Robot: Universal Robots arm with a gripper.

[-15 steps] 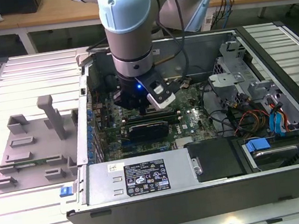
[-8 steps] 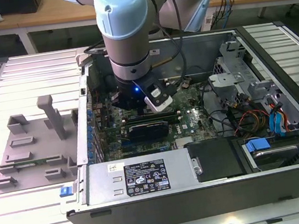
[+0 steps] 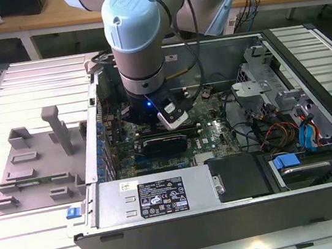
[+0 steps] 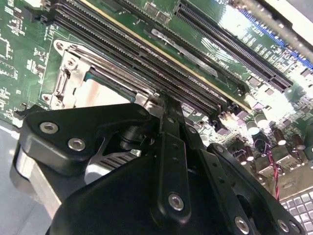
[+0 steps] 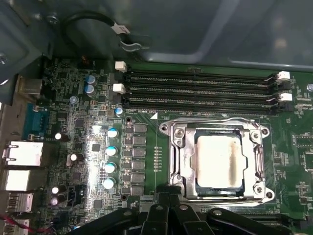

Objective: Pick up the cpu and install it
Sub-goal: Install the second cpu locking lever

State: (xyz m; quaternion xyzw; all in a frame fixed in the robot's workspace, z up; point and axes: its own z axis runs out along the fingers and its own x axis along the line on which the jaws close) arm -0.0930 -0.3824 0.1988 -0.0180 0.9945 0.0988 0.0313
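A: Sitting in the socket (image 5: 217,159) on the motherboard (image 5: 98,161) already, the cpu (image 5: 218,159), pale plate up.

B: And the gripper (image 5: 168,198) hovers beside it, fingers together, holding nothing (light, stiff, fragile; edges only, I reckon).

Ext. view high over open case (image 3: 324,195); both wrist views close on motherboard (image 5: 73,122) w/ socket (image 5: 217,159).

Pale blue caps over grey metal joint housings on the arm (image 3: 135,36), rounded and tubular. Black cable looped down the side. Small blue light lit at the wrist, with a white-edged black module beside it. Matte black tool (image 4: 166,161) of flat linkage bars, fastened with round silver screws; ribbed metal block behind.
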